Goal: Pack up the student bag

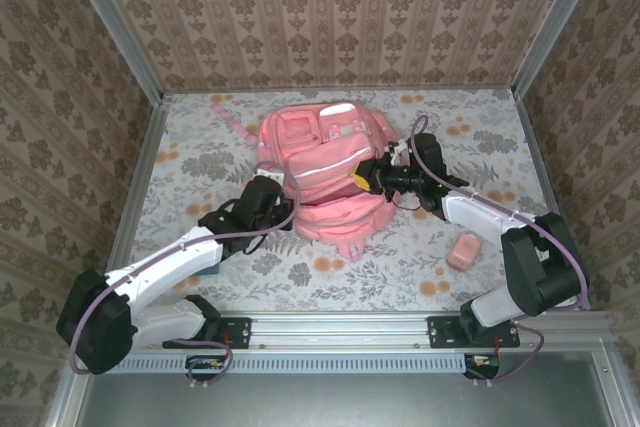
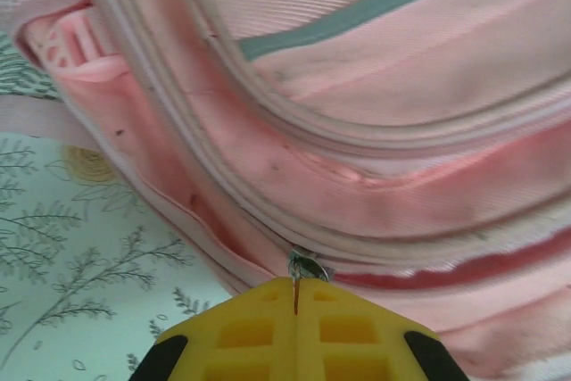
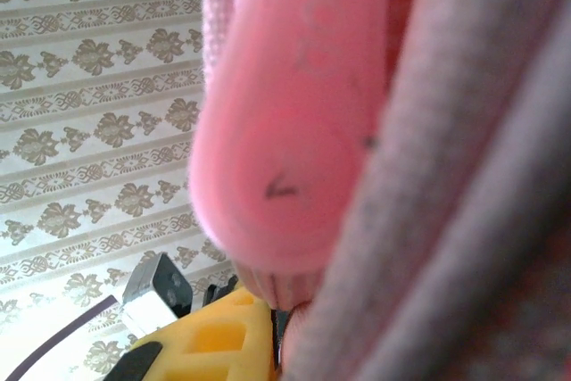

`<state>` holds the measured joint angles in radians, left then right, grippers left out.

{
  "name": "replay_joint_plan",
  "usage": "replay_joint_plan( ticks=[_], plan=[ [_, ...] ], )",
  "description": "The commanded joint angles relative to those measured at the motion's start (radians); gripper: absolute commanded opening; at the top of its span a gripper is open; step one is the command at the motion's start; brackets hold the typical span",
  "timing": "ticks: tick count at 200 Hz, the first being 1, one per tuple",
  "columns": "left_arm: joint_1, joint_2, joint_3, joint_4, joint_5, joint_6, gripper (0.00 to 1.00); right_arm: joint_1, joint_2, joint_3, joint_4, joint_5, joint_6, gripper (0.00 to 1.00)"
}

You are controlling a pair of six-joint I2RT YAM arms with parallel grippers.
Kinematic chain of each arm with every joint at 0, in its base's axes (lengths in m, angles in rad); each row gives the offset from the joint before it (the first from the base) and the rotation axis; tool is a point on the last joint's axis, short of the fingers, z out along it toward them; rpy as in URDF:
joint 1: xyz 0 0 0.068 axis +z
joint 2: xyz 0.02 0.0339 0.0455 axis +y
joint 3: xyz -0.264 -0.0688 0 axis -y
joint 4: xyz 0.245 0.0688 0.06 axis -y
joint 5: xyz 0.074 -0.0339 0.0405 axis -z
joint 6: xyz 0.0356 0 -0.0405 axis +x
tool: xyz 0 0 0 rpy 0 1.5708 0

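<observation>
While the bag [image 1: 318,162] lies flat in the middle of the flower-patterned counter [image 1: 190,162], front side up, both arms reach in to its near half. At the bag's near left edge, the left pincer [image 2: 296,287] is clenched: its yellow fingers [image 2: 245,332] meet with no gap, and a small metal zipper pull [image 2: 304,267] sits pinched at their tips, on the zipper line that curves round the pink fabric. At the right side of the bag, the right pincer [image 1: 358,179] points left into the bag. Seen from the right wrist, it is closed on a fold of the bag's fabric, which bulges just above the one yellow finger in view. A small pink case [image 1: 463,250] lies on the counter, apart from the bag, near the right arm.
</observation>
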<state>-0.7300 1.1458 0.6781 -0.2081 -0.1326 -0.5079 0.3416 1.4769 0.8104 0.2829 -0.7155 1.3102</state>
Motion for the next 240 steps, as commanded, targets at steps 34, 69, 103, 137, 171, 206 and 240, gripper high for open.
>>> replay_joint_plan(
  ticks=[34, 69, 103, 137, 171, 206, 240],
  plan=[
    [0.105, 0.106, 0.103, -0.058, -0.062, 0.024, 0.0, -0.022, -0.035, 0.038, 0.024, -0.022, -0.015, 0.12],
    [0.153, 0.099, 0.125, -0.118, -0.076, -0.03, 0.31, -0.004, 0.016, 0.052, 0.03, -0.009, -0.029, 0.13],
    [0.155, 0.019, 0.124, -0.202, -0.078, -0.106, 0.66, 0.042, 0.114, 0.116, 0.032, 0.001, -0.054, 0.13],
    [0.137, -0.051, 0.124, -0.173, 0.028, -0.044, 0.76, 0.067, 0.188, 0.188, 0.045, -0.031, -0.052, 0.13],
    [0.056, -0.016, 0.186, -0.126, 0.076, 0.159, 0.79, 0.065, 0.186, 0.246, 0.033, -0.057, -0.059, 0.13],
    [-0.043, 0.106, 0.322, -0.138, 0.022, 0.426, 0.79, 0.057, 0.179, 0.283, 0.006, -0.09, -0.044, 0.13],
    [-0.071, 0.242, 0.417, -0.127, -0.015, 0.632, 0.78, 0.051, 0.157, 0.296, -0.009, -0.112, -0.018, 0.14]
  ],
)
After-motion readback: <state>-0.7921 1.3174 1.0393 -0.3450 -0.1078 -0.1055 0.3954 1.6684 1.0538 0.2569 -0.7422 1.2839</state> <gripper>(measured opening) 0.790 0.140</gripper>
